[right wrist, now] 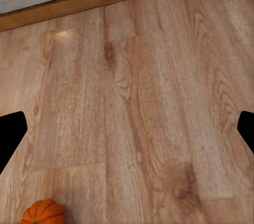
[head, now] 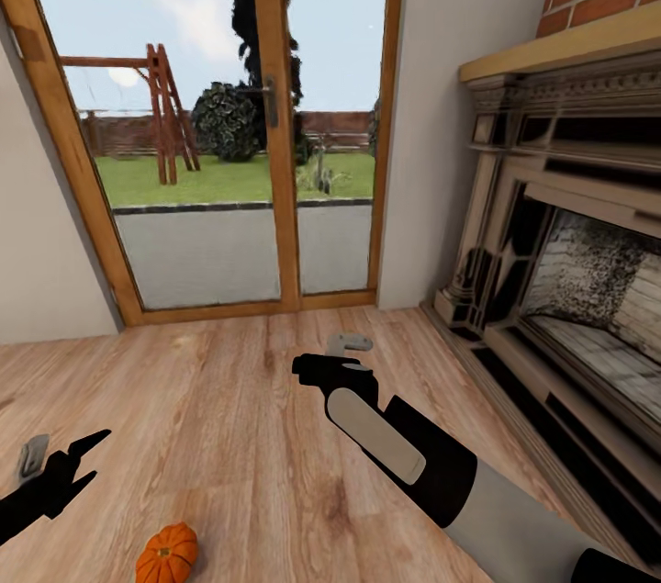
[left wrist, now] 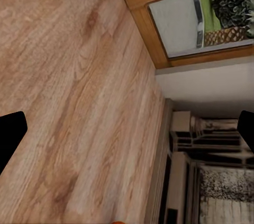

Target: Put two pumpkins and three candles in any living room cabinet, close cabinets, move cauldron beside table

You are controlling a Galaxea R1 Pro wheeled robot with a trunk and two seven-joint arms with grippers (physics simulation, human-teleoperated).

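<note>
Both of my hands are spread wide and carry nothing. Left hand (head: pixel 66 459) hangs low at the near left edge of the head view, its dark fingers splayed over the plank floor (head: pixel 229 418); in the left wrist view its two fingertips (left wrist: pixel 10 131) sit at opposite edges with bare boards between them. Just beside it, nearer to me and slightly toward the middle, one orange pumpkin (head: pixel 167 554) sits on the floor, ribbed, partly cut by the bottom of the head view and touching neither hand. Right hand (head: pixel 341 361) reaches forward over the middle of the floor on its black-and-grey arm, and I see the same pumpkin (right wrist: pixel 43 212) at the edge of the right wrist view, apart from the black fingertips (right wrist: pixel 11 131). Further along on my right stands a pale fireplace (head: pixel 560 271) with a wooden mantel and red brick above it. Farthest off, a wood-framed glass door (head: pixel 275 106) with a metal handle looks out onto paving, lawn, a bush and a wooden swing frame (head: pixel 165 110).
</note>
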